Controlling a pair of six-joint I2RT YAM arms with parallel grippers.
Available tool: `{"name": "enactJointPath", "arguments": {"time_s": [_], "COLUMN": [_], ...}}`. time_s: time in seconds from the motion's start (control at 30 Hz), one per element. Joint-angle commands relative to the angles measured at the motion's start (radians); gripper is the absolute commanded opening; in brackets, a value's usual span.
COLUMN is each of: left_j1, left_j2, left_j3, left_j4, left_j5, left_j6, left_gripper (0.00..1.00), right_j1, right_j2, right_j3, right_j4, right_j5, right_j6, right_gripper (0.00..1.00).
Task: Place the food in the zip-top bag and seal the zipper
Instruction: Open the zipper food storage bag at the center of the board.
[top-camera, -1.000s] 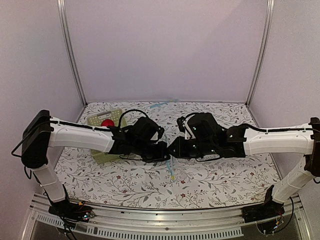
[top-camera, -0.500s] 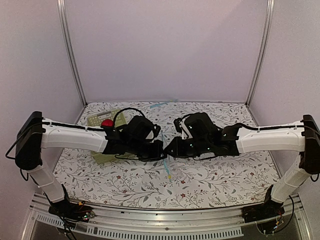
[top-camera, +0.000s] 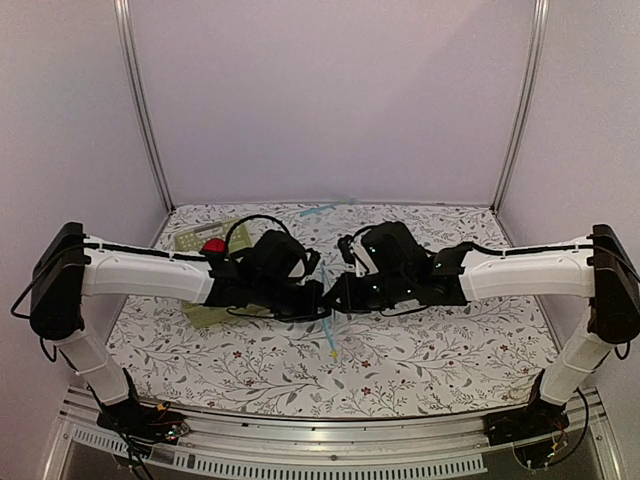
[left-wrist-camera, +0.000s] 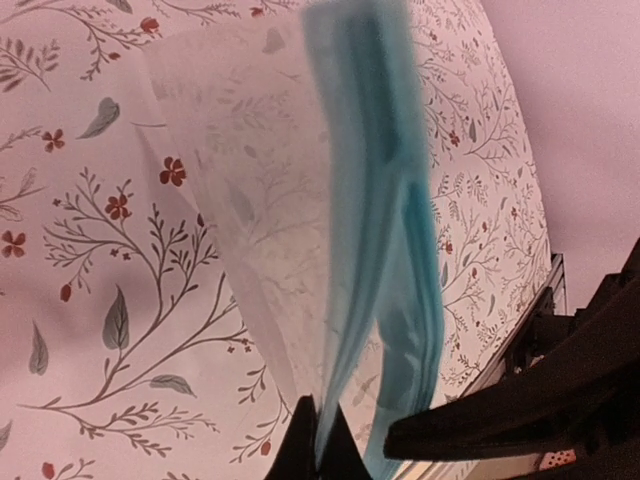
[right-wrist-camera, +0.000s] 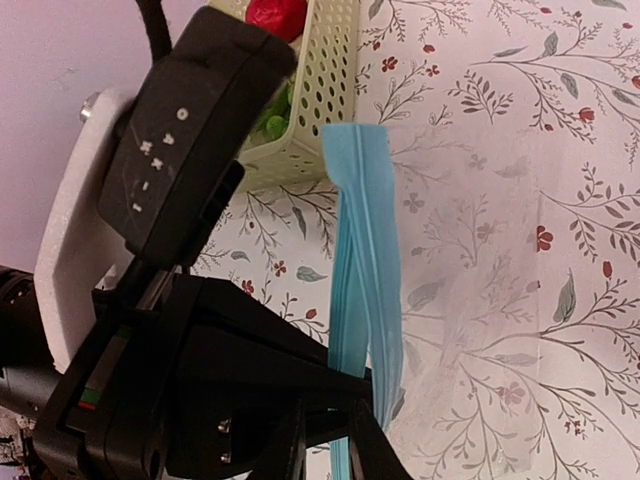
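Observation:
The zip-top bag (left-wrist-camera: 240, 200) hangs clear and limp over the floral cloth, held up between my two grippers at the middle of the table. Its light blue zipper (right-wrist-camera: 362, 250) runs down from the jaws; it shows as a thin strip (top-camera: 331, 338) from above. My left gripper (left-wrist-camera: 318, 445) is shut on the zipper's edge. My right gripper (right-wrist-camera: 335, 452) meets it tip to tip, shut with the blue zipper between its fingers. The food lies in the basket: a red apple (top-camera: 213, 246) and a green apple (right-wrist-camera: 274, 112) glimpsed through the mesh.
The pale green basket (right-wrist-camera: 322, 110) stands at the back left, behind my left arm (top-camera: 150, 272). My right arm (top-camera: 520, 272) reaches in from the right. Purple walls and metal posts close the table on three sides.
Both grippers have shifted slightly left, still together on the bag. The blue strip hangs a little higher over the cloth.

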Motion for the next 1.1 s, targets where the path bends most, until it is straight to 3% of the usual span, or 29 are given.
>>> {"name": "enactJointPath", "arguments": {"time_s": [0.0,0.27,0.5,0.8,1.07], "left_j1": [0.006,0.006,0.005,0.006,0.008], "left_j2": [-0.04,-0.042,-0.03,-0.048,-0.058], "left_j3": [-0.001,0.003,0.002,-0.01,-0.046], "left_j4": [0.032,0.045,0.105,0.109,0.321], "left_j5": [0.019,0.017,0.075,0.097,0.223], "left_j6": [0.008,0.008,0.02,0.027,-0.006], "left_gripper": [0.0,0.0,0.0,0.0,0.0], "right_j1": [-0.005,-0.006,-0.005,-0.064,-0.075], "right_j2": [0.045,0.07,0.104,0.032,0.084], "right_j3": [0.026,0.075,0.09,0.003,-0.001], "right_j4": [-0.088,-0.267,-0.124,0.025,0.038], "right_j5": [0.104,0.314,0.088,-0.048,-0.084], "right_j6": [-0.002,-0.002,-0.027,0.054,0.08], "right_gripper": [0.15,0.14,0.15,0.18,0.18]}}
